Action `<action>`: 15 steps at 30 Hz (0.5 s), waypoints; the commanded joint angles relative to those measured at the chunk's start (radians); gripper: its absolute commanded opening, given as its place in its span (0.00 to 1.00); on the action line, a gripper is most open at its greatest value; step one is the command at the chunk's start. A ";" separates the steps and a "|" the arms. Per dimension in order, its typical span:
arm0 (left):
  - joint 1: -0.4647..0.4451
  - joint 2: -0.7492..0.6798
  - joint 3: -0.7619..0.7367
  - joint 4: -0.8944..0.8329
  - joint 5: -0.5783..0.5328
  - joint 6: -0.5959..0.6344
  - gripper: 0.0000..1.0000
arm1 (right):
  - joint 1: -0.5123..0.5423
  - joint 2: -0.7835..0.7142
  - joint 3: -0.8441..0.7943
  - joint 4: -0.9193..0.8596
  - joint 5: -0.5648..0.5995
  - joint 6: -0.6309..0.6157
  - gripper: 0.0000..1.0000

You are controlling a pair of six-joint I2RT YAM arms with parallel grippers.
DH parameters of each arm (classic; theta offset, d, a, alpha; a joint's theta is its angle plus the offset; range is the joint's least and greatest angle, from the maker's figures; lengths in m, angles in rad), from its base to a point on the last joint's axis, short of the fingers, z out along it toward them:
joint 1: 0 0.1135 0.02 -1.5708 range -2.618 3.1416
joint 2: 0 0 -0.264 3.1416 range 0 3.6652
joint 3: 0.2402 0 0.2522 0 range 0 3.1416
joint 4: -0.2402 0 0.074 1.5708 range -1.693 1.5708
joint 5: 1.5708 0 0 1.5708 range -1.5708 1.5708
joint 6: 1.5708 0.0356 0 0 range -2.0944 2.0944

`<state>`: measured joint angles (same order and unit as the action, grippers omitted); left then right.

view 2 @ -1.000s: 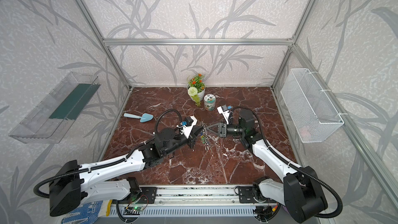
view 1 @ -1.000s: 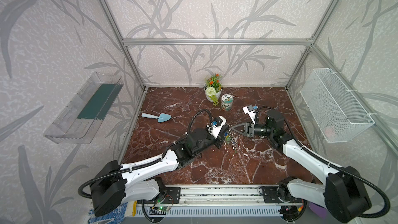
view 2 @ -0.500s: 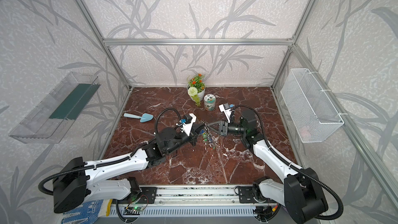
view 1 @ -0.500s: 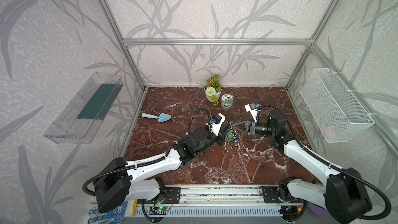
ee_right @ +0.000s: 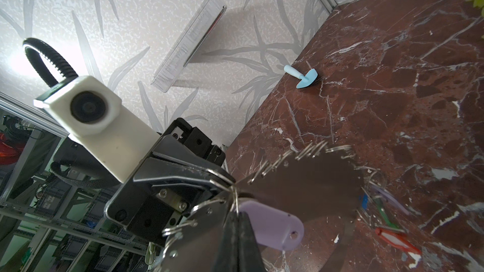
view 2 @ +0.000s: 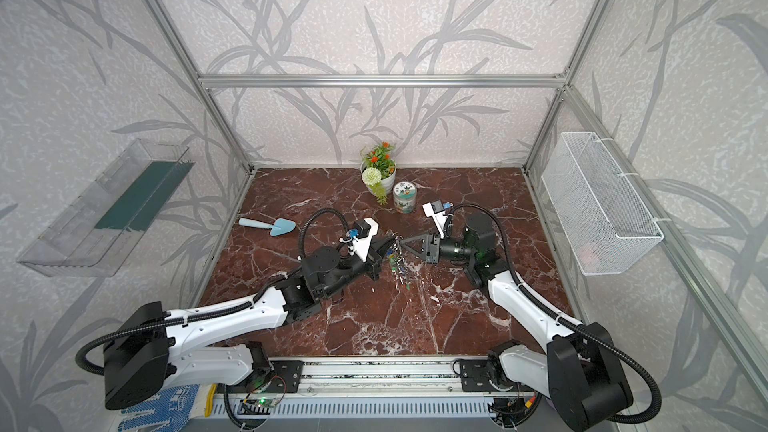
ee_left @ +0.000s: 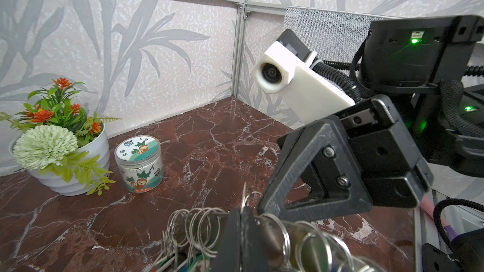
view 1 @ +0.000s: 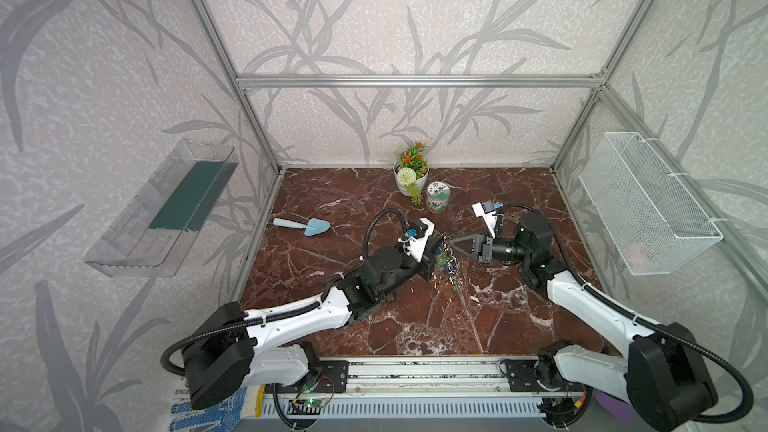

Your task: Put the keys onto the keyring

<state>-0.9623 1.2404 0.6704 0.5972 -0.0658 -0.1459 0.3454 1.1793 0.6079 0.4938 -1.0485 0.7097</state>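
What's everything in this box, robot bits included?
keyring: one, silvery with coloured tags, hanging mid-table between the claws
lilac-tagged key: one, at the right claw's tips
flower pot: one, white, back of table
jar: one, green-patterned, beside the pot
trowel: one, pale blue, left on table
shelf: one, clear, left wall
basket: one, white wire, right wall
table: one, red-brown marble
left claw: one, black, shut on keyring
right claw: one, black, shut on lilac-tagged key

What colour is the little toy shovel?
Light blue; the small plastic shovel shows best in a top view.
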 commanded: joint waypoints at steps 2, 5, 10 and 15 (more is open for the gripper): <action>-0.004 -0.019 0.040 0.152 -0.014 0.008 0.00 | 0.007 -0.010 -0.017 -0.061 -0.019 -0.040 0.00; -0.004 -0.032 0.017 0.160 -0.034 0.011 0.00 | 0.003 -0.043 -0.013 -0.141 0.025 -0.105 0.02; -0.003 -0.044 0.011 0.116 -0.012 0.008 0.00 | 0.001 -0.063 0.007 -0.202 0.055 -0.144 0.01; 0.003 -0.045 0.022 0.085 0.041 0.004 0.00 | 0.001 -0.112 0.015 -0.284 0.108 -0.200 0.00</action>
<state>-0.9665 1.2396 0.6647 0.5850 -0.0444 -0.1410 0.3454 1.1004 0.6086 0.3191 -0.9752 0.5720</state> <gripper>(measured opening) 0.048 0.050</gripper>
